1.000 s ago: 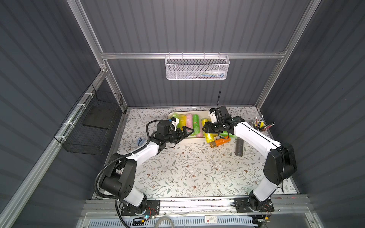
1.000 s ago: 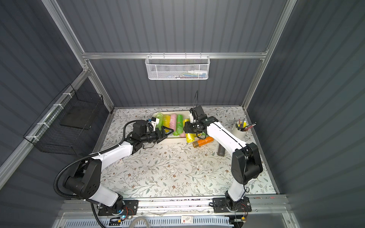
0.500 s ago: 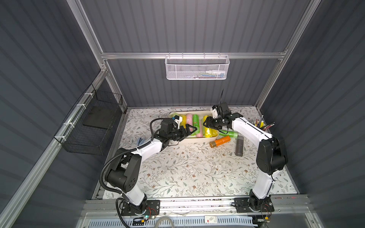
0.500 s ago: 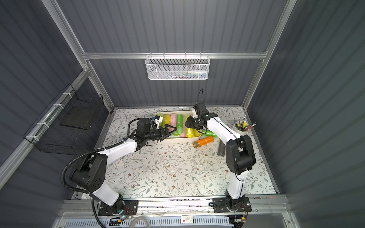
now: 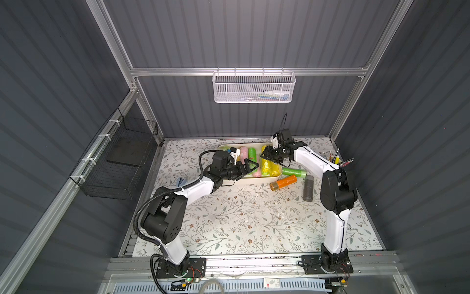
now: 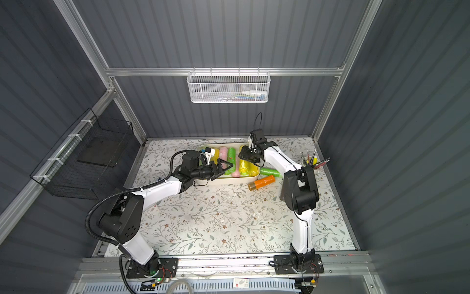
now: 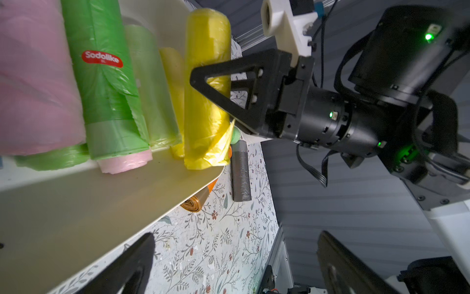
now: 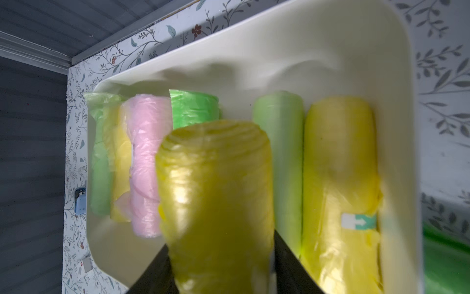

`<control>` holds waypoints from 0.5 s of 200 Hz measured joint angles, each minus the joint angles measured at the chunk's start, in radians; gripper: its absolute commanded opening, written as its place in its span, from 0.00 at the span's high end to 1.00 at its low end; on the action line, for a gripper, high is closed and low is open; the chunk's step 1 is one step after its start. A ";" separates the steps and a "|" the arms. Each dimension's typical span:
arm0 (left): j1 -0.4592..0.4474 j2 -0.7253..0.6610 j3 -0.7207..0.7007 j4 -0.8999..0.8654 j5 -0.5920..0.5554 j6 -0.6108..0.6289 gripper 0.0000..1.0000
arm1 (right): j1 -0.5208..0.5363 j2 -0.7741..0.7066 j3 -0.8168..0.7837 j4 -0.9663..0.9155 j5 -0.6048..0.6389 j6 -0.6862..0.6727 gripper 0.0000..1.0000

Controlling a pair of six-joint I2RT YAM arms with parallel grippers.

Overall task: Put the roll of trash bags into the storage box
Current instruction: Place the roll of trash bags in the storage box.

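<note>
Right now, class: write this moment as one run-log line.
right gripper: shut on yellow roll over storage box | left gripper: open, empty | roll: not yet released

Cream storage box (image 5: 254,180), yellow roll (image 8: 216,191), floral tabletop (image 5: 241,216), seemingly grey roll (image 5: 308,188)

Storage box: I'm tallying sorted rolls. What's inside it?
Visible in the storage box: pale green roll, yellow roll, pink roll, bright green roll, second pale green roll, labelled yellow roll. The held yellow roll, in the right gripper above them, hides most of the bright green one.
</note>
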 measured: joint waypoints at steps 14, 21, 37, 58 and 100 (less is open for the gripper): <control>0.000 0.000 0.000 0.000 0.000 -0.001 0.00 | -0.002 0.030 0.033 0.000 -0.005 0.008 0.49; 0.000 0.000 0.000 0.000 0.000 0.000 0.00 | -0.003 0.044 0.049 0.001 -0.009 0.010 0.49; 0.000 0.000 0.000 0.000 0.000 -0.001 0.00 | -0.005 0.070 0.076 0.001 -0.016 0.016 0.49; 0.000 0.000 0.000 -0.001 0.000 0.000 0.00 | -0.005 0.100 0.104 0.000 -0.022 0.021 0.49; 0.000 0.000 0.000 -0.003 0.001 0.000 0.00 | -0.008 0.168 0.177 -0.017 -0.069 0.025 0.35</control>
